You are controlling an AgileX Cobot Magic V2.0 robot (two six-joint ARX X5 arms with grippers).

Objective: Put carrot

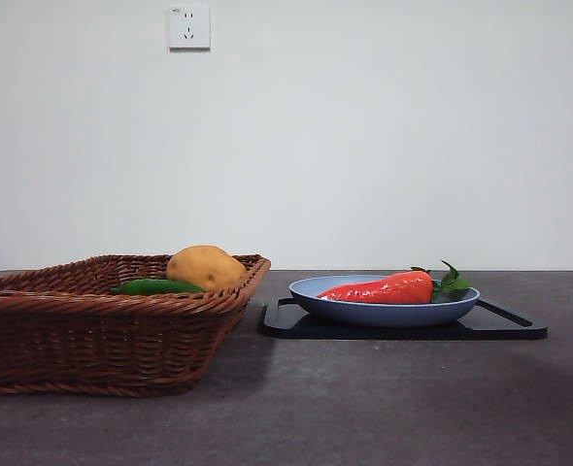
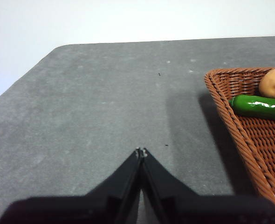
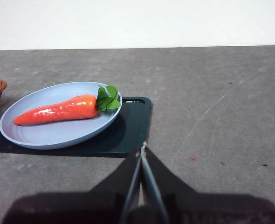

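Both hands, left hand [image 2: 140, 151] and right hand [image 3: 143, 147], are closed, empty.

Only the claws show. The left claw [image 2: 141, 151] is two flat matte-black jaws, each tapering from a broad dark base to a thin pale-nicked tip. The right claw [image 3: 143, 146] has the same black wedge-shaped pair, with a narrow seam between them

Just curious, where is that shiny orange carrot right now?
The glossy red-orange carrot lies in the pale blue plate on the black tray, right of the brown wicker basket.
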